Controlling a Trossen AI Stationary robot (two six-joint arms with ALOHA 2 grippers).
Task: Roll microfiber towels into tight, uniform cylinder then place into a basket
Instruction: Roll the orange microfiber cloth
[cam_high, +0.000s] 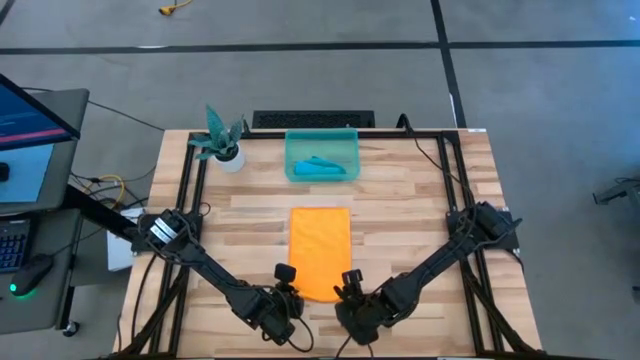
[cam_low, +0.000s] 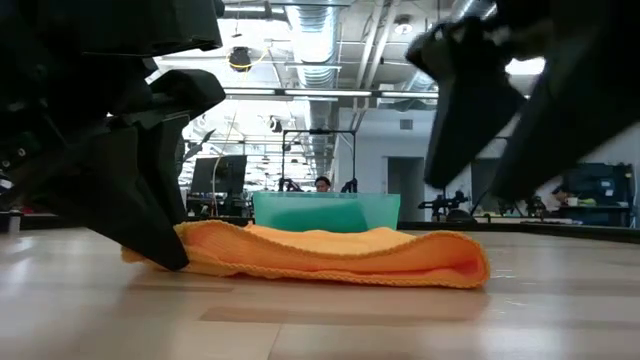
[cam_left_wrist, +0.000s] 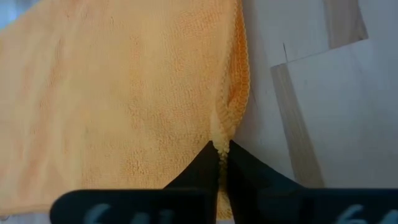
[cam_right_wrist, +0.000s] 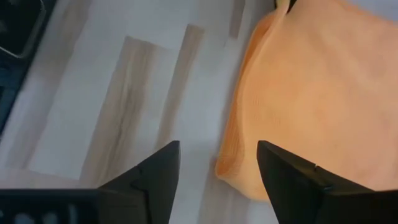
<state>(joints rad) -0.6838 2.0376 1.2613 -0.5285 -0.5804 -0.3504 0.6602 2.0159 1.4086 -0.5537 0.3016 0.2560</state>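
Note:
The orange-yellow towel (cam_high: 320, 250) lies folded into a narrow strip on the table's middle, long side running near to far. My left gripper (cam_high: 287, 290) is shut on its near left corner. My right gripper (cam_high: 352, 283) is open and hovers just above the near right corner (cam_right_wrist: 229, 169), touching nothing. The teal bin (cam_high: 322, 155) stands beyond the towel. The teal-blue towel (cam_high: 322, 167) lies rolled inside it. My left gripper pinches the orange towel's left edge (cam_left_wrist: 222, 134) at the near corner between its two shut fingers. The fingers (cam_low: 160, 240) slant down from the near left. The edge puckers at the fingertips. The towel lies on the table, slack.
A white pot with a teal plant (cam_high: 225, 145) stands at the far left, beside the bin. Bare wood lies on both sides of the towel. A black frame rail (cam_high: 190, 200) runs along the table's left and right sides.

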